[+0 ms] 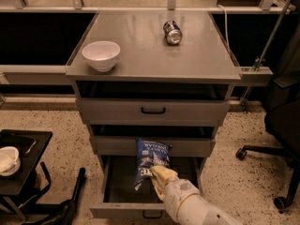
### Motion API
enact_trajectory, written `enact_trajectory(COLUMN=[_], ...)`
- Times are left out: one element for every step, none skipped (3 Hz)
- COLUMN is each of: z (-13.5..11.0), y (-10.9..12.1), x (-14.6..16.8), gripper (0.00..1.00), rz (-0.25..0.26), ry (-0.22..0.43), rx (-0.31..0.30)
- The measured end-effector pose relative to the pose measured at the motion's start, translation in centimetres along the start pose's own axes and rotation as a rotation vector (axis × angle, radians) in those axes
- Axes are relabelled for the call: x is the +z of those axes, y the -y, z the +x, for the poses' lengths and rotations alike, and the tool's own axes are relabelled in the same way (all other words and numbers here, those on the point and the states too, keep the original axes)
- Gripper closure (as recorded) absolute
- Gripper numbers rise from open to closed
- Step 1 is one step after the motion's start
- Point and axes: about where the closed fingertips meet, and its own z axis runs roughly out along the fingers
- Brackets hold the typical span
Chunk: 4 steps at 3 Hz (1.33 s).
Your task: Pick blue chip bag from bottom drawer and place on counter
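End effector is pinching the lower edge of the blue chip bag, holding it upright above the open bottom drawer, in front of the middle drawer, well below the tabletop.

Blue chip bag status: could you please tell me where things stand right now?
Gripper over open bottom drawer, jaws shut on blue chip bag. Bag upright before middle drawer front. Counter carries white bowl and can.

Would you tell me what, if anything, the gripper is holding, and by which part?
The gripper, over the open grey metal bottom drawer, grips the crinkly dark-blue chip bag by its lower edge.
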Motion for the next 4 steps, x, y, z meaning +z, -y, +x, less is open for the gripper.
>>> enact_trajectory(z=[0.0, -0.1, -1.1, -3.2], y=[0.0, 4.6, 13.4, 22.2], x=[0.0, 0.4, 0.2, -1.0], gripper=[1.0, 1.0, 1.0, 1.0], rz=[0.0, 0.068, 0.198, 0.35], ry=[0.0, -0.018, -0.062, -0.112], rx=[0.0, -0.046, -0.15, -0.268])
